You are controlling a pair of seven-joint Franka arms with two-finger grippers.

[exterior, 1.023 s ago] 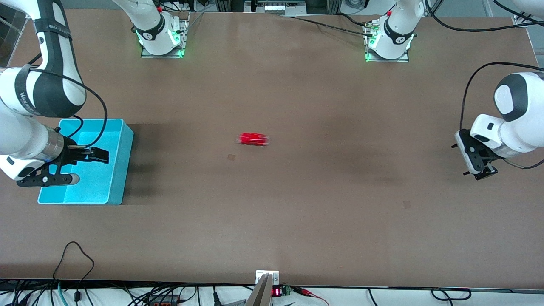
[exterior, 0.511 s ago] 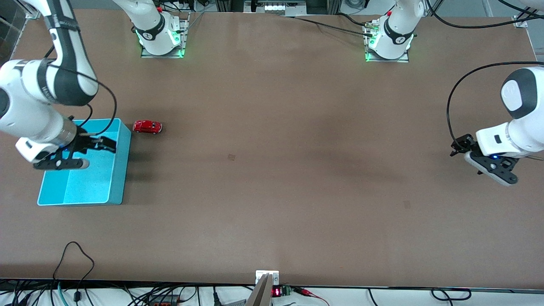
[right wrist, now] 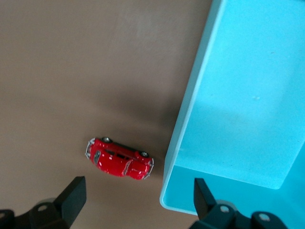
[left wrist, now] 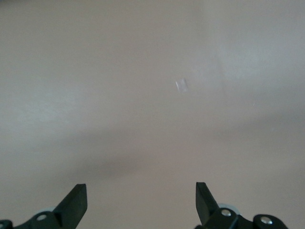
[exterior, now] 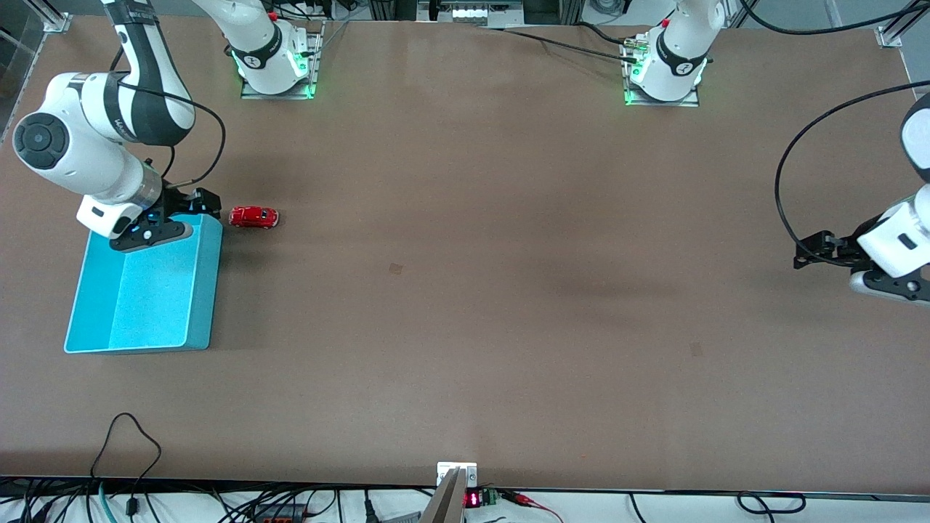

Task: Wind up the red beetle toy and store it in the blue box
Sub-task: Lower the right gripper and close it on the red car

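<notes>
The red beetle toy [exterior: 253, 216] stands on its wheels on the table, just off the blue box's [exterior: 205, 290] corner that is farthest from the front camera. My right gripper [exterior: 195, 203] is open and empty, in the air over that corner of the box. In the right wrist view the beetle [right wrist: 119, 160] lies beside the box's wall [right wrist: 189, 112], with my open right gripper [right wrist: 138, 191] above the gap between them. My left gripper [exterior: 812, 257] is open and empty over bare table at the left arm's end; its wrist view [left wrist: 140, 194] shows only table.
The box has nothing in it that I can see. A small pale mark [exterior: 396, 269] is on the table's middle. Cables run along the table's edge nearest the front camera [exterior: 131, 436].
The beetle rolled from the table's middle to beside the box and stopped. My right gripper moved from over the box's inside to its corner by the beetle. My left arm drew back toward its end.
</notes>
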